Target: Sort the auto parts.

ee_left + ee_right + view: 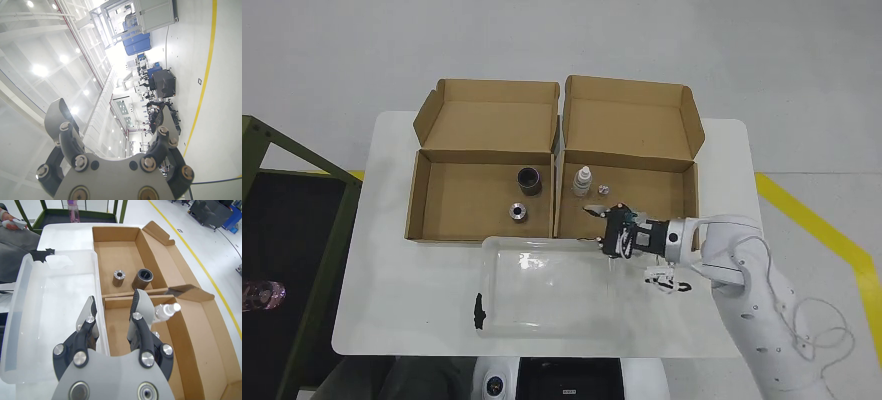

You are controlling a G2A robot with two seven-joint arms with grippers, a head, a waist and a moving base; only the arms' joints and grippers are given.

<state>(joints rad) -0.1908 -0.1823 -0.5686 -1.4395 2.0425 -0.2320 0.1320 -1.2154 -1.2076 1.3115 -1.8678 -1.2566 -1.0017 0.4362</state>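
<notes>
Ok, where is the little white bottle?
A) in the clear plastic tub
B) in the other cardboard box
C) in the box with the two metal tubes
B: the white bottle stands in a cardboard box with a small metal part, while the metal tubes sit in the neighbouring box.

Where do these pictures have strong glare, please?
Left wrist view: ceiling lamps flare white behind the left gripper. Right wrist view: pale reflections on the clear bin beside the right gripper. Top view: even light, no harsh glare.

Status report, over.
Right gripper open, empty, over bin rim. Left gripper open, empty. Two metal cylinders in one box, bottle in the other. Nothing blocking.
</notes>
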